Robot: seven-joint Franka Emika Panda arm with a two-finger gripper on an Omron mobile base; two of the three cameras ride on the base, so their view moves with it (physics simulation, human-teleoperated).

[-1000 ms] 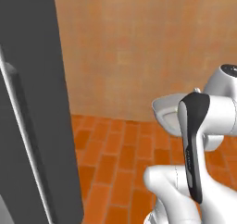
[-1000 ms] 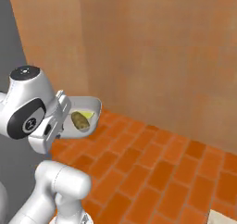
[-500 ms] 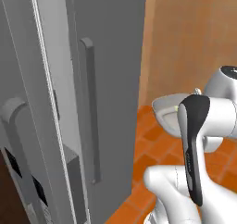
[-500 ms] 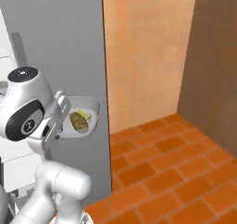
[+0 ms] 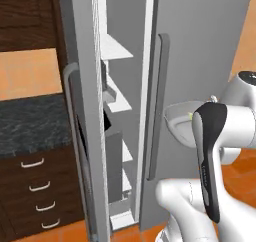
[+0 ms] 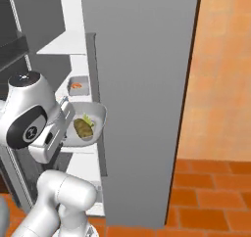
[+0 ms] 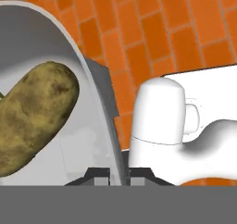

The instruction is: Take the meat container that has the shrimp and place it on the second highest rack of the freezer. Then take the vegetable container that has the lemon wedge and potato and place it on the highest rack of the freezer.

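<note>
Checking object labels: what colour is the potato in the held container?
Mottled brown-olive; the potato shows best in the hand view.

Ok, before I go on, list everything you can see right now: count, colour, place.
freezer: one, grey, white inside, doors open ahead of the arm.
shelves: several, white, stacked inside the freezer.
shrimp container: one, grey with an orange piece, on a freezer shelf.
vegetable container: one, pale grey, clamped by its rim in the gripper.
potato: one, brown, inside it.
lemon wedge: one, yellow-green, beside the potato.
cabinets: dark wood, dark stone counter, left of the freezer.
floor: orange brick.
gripper: one, dark fingertips pinching the container rim.
</note>
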